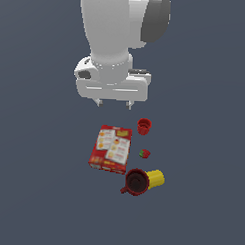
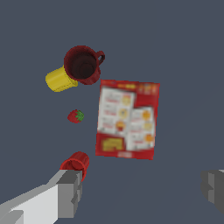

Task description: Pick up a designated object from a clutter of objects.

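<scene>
The dark red mug (image 1: 136,182) stands upright with a dark inside and a small side handle, pressed against a yellow cup (image 1: 157,178) lying on its side. In the wrist view the mug (image 2: 82,64) sits beside the yellow cup (image 2: 60,79). A flat red box (image 1: 111,148) with white and orange panels lies near, also in the wrist view (image 2: 127,118). A tiny strawberry (image 1: 144,154) and a small bright red cup (image 1: 144,126) lie by the box. My gripper (image 1: 114,104) hangs open and empty above the clutter, far from the mug. One of its fingers (image 2: 70,192) is just beside the small red cup (image 2: 77,163).
The objects lie on a plain dark grey-blue surface (image 1: 42,191). The white arm (image 1: 117,39) fills the upper middle of the exterior view. Nothing else stands around the clutter.
</scene>
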`<move>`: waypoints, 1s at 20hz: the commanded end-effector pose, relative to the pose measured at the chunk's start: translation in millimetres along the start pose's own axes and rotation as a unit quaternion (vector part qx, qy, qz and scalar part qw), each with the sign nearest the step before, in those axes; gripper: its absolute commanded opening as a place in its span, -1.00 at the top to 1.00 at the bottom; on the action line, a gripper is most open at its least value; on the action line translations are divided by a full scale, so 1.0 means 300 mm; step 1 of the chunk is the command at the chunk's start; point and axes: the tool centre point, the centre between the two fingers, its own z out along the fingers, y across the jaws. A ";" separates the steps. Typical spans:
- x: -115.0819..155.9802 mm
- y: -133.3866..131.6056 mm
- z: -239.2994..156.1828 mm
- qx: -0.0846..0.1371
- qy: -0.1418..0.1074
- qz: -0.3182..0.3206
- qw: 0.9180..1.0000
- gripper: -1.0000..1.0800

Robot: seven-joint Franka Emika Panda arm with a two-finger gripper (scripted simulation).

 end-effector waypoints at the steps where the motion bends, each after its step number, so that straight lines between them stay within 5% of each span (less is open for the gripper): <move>1: 0.000 0.000 0.000 0.000 0.000 0.000 1.000 -0.23; 20: 0.028 -0.012 -0.009 0.003 0.005 -0.033 0.999 -0.23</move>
